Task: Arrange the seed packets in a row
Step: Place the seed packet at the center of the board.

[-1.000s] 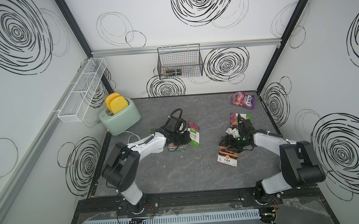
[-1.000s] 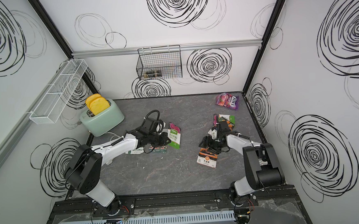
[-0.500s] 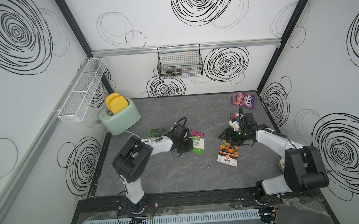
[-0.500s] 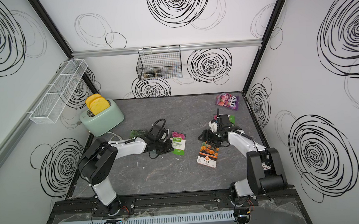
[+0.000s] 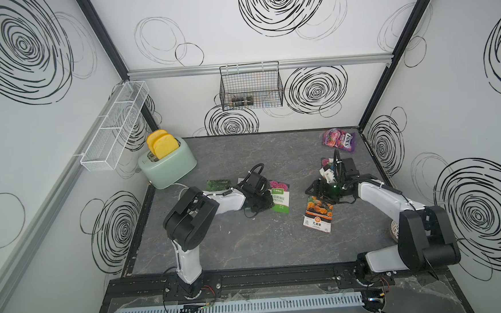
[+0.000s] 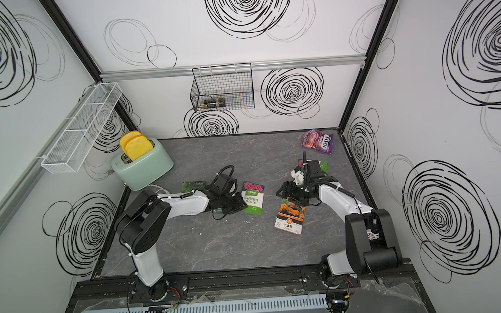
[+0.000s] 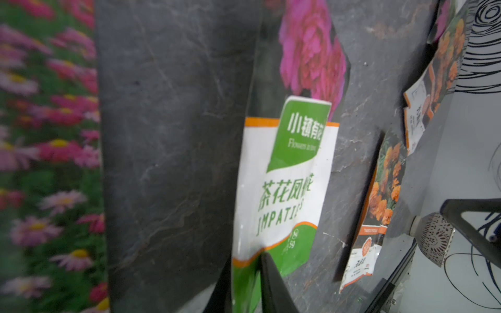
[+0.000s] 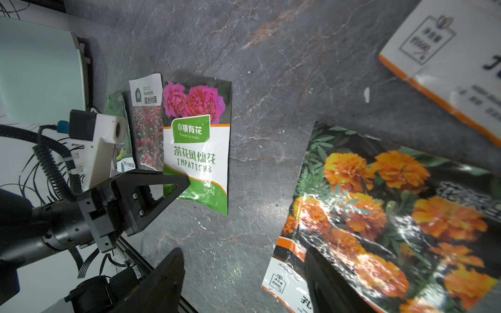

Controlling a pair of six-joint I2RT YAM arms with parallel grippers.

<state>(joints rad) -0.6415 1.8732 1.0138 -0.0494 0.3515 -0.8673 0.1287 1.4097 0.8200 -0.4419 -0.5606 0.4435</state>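
Grey stone-look tabletop [image 5: 248, 243], swirl-marked white walls [image 5: 180, 105]; left end effector [image 5: 268, 203] barely parted at impatiens packet [image 5: 280, 198], right end effector [image 8: 244, 249] wide, empty.

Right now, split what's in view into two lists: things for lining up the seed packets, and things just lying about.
For the job: impatiens packet, marigold packet, second marigold packet, pink flower-field packet, dark green packet.

Lying about: toaster with toast, purple candy bag, black wire basket, white mesh shelf.
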